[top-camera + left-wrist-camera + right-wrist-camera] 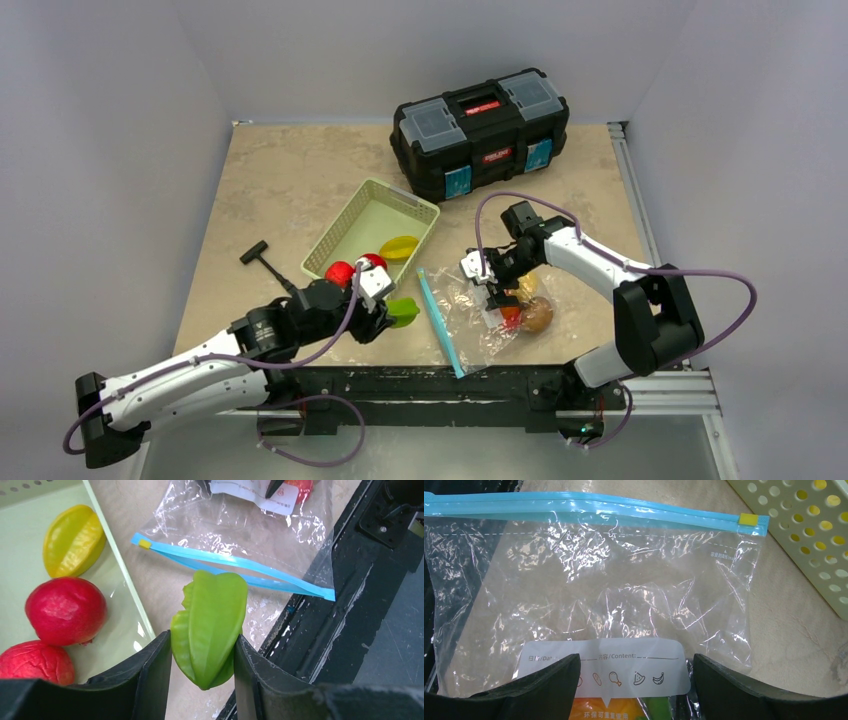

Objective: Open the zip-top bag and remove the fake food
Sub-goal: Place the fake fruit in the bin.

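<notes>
Arm stretched above the table, my left fingers (150, 680) pinch a green ridged plastic starfruit (210, 625). Wrist bent down, my right fingers (544, 685) spread over the clear crinkly zip-top bag (614, 590).

Zip-top bag (614, 595): clear thin plastic, crinkled, glossy with hard glints. Zip strip (574, 510), top of right wrist frame: smooth teal plastic. Label (624, 665): white, matt. Green star fruit (210, 625): smooth plastic, soft sheen. Red fruit (65, 610), left: finely textured, satin. Wrinkled red fruit (30, 662), lower left: creased skin. Basket (804, 535): pale green matt plastic. Tabletop (290, 180): marbled beige, matt. Toolbox (482, 130): black plastic.
</notes>
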